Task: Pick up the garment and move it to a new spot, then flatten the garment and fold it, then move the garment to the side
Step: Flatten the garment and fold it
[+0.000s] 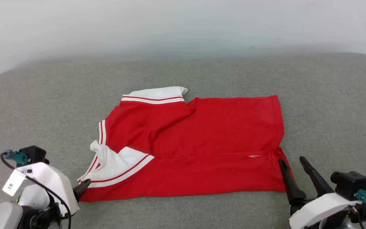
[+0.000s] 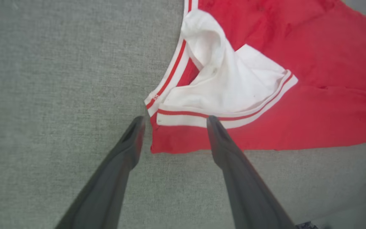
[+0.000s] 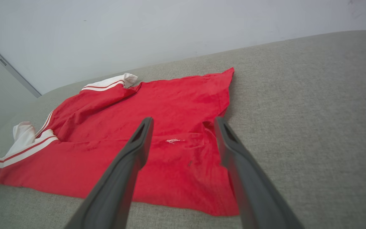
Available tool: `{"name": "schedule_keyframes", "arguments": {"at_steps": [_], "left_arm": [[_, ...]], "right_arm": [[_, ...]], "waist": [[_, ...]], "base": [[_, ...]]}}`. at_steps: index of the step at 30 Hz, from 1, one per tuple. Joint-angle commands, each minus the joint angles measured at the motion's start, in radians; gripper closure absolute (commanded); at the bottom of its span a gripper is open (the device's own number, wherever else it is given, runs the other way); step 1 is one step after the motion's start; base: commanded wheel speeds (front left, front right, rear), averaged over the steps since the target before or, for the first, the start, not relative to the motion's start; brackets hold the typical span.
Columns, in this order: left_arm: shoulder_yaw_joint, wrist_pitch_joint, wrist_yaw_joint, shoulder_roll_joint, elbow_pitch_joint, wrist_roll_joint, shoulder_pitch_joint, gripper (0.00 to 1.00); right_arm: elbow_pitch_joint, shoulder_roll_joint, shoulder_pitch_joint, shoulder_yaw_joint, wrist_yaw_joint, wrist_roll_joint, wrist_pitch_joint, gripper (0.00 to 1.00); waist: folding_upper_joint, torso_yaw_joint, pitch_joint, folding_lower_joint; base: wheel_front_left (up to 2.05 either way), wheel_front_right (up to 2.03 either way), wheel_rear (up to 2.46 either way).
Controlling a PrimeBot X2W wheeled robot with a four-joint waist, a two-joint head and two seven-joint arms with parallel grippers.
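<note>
The garment (image 1: 202, 143), a red jersey with white sleeves and striped trim, lies flat and folded on the grey padded surface (image 1: 233, 73). One white sleeve (image 1: 116, 165) is at its near left, another (image 1: 157, 93) at its far edge, and a small white logo (image 1: 254, 156) is near the right end. My left gripper (image 1: 84, 186) is open at the near left corner of the garment (image 2: 297, 105), its fingers either side of that corner (image 2: 175, 119). My right gripper (image 1: 291, 159) is open at the near right corner, over the red cloth (image 3: 176, 105), with nothing between the fingers (image 3: 183, 119).
A pale wall (image 1: 183, 25) rises behind the padded surface, whose rounded back corners show at far left and far right. Bare grey padding (image 1: 335, 111) surrounds the garment on all sides. A tagged cable (image 1: 13, 184) runs over my left wrist.
</note>
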Motion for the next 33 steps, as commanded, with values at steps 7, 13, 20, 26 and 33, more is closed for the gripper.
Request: {"name": "schedule_keyframes", "arguments": {"at_steps": [7,13,20,26,33], "left_arm": [[-0.008,0.061,0.052,-0.009,0.03,-0.026,0.028,0.0],[-0.041,0.066,0.033,-0.046,0.11,-0.036,0.028,0.0],[-0.063,0.051,-0.004,-0.083,0.13,-0.045,0.024,1.0],[-0.057,0.011,-0.013,-0.063,0.1,-0.021,0.021,1.0],[-0.051,-0.032,0.001,-0.037,0.004,0.021,0.017,1.0]], "right_arm": [[-0.018,0.008,-0.023,-0.003,-0.001,0.012,0.005,0.0],[-0.004,0.001,-0.032,-0.011,-0.001,0.033,0.018,0.0],[0.003,-0.026,-0.042,-0.05,-0.001,0.051,0.045,0.0],[-0.006,-0.079,-0.046,-0.081,-0.001,0.095,0.133,0.0],[0.004,-0.175,-0.065,-0.041,-0.001,0.147,0.447,0.0]], "waist": [[0.0,-0.039,0.065,0.0002],[0.0,-0.055,0.102,0.0002],[0.0,-0.055,0.109,0.0002],[0.0,-0.036,0.084,0.0002],[0.0,-0.009,0.074,0.0002]], "base": [[0.0,0.0,0.0],[0.0,0.0,0.0],[0.0,0.0,0.0],[0.0,0.0,0.0],[0.0,0.0,0.0]]}}
